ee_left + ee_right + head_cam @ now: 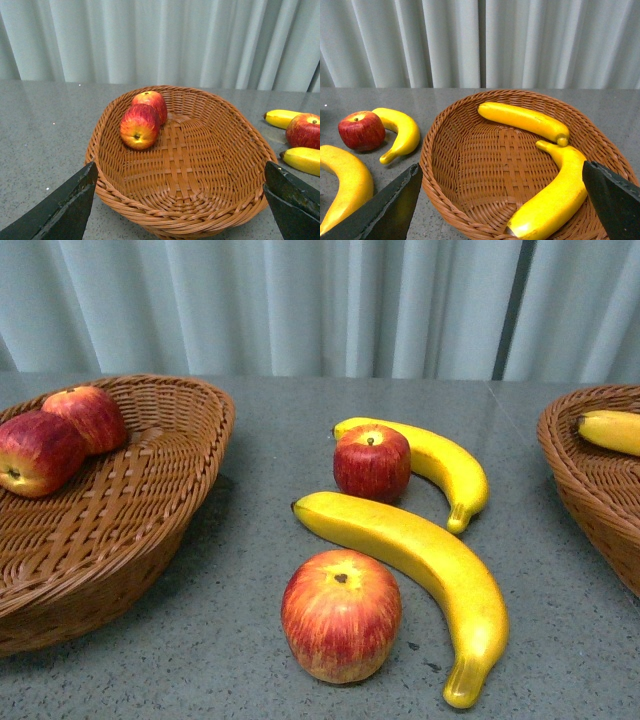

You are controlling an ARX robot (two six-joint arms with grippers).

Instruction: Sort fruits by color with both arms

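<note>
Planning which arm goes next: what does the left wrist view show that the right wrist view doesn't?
Only the left wrist: a basket holding two apples, framed by the open left gripper. Only the right wrist: a second basket holding two bananas, framed by the open right gripper. Both: the loose apple lying between two loose bananas on the grey table, with the curtain behind.

Apples (341,615), lower centre: glossy, smooth, plastic-looking skin. Bananas (420,570): same shiny smooth fake finish. Baskets (100,590): brown woven wicker, ribbed and rough. Table (250,640): grey speckled stone-like top, slight sheen. Curtain (300,300): pale matt pleated cloth. Left gripper fingers (65,210): dark, matt.
</note>
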